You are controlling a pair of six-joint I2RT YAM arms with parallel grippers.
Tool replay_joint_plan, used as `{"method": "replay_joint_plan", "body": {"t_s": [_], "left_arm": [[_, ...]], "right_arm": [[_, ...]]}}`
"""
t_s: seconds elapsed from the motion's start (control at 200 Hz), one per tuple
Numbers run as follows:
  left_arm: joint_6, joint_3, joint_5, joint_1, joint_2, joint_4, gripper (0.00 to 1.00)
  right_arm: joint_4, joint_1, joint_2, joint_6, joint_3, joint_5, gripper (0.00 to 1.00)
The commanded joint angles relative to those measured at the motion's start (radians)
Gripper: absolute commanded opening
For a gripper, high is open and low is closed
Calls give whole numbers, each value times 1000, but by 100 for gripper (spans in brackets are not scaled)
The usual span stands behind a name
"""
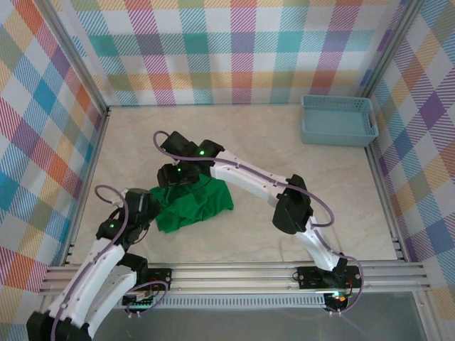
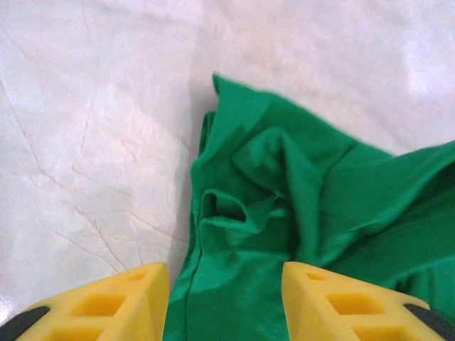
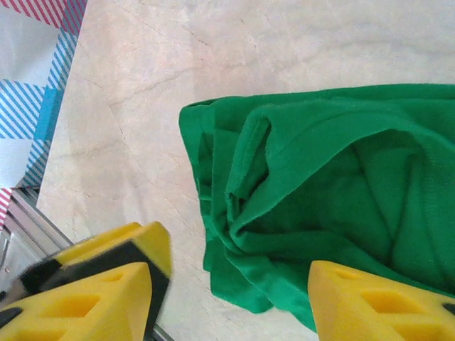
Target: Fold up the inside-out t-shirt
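A plain bright green short-sleeved cloth t-shirt [image 1: 202, 206] lies bunched in a loose, rumpled heap on a pale beige marble-patterned table [image 1: 284, 149]. It sits left of the table's middle, towards the near edge. A light blue rectangular plastic basket [image 1: 338, 121] stands in the far right corner, well apart from the shirt. Pastel checked panels [image 1: 234, 42] wall in the table on three sides.

From above, the left arm reaches up from the near left corner, and its black wrist meets the shirt's left edge. The right arm stretches across from the near right, and its wrist hangs over the shirt's far edge.

In the left wrist view, the left gripper [image 2: 226, 277] has its two yellow fingers [image 2: 106, 305] spread apart. Creased green cloth lies loose in the gap between them and is not pinched.

In the right wrist view, the right gripper [image 3: 238, 259] also stands wide apart and holds nothing. One of its yellow fingers [image 3: 92, 291] is over bare table. The other is over the shirt's layered, hemmed edge, which lies folded on itself in soft ridges.
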Motion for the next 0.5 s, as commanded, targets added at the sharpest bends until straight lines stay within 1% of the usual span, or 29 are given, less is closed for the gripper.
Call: {"method": "replay_joint_plan", "body": {"t_s": [0.0, 0.07, 0.14, 0.21, 0.31, 0.365, 0.495], "left_arm": [[41, 26, -16, 7, 3, -48, 51], [89, 75, 48, 6, 103, -25, 54], [128, 136, 114, -4, 229, -2, 57], [152, 187, 137, -24, 332, 12, 58], [162, 224, 141, -33, 429, 39, 58], [173, 235, 145, -33, 466, 60, 59], [175, 268, 145, -33, 556, 68, 60]], "right_arm": [[-9, -10, -167, -81, -96, 98, 64], [46, -52, -219, -94, -220, 98, 64], [88, -113, -239, -89, -326, 82, 64], [128, -167, -231, -101, -400, 44, 62], [172, -212, -199, -101, -458, 3, 57], [191, -220, -176, -111, -473, 0, 56], [216, -221, -105, -115, -472, -58, 55]]}}
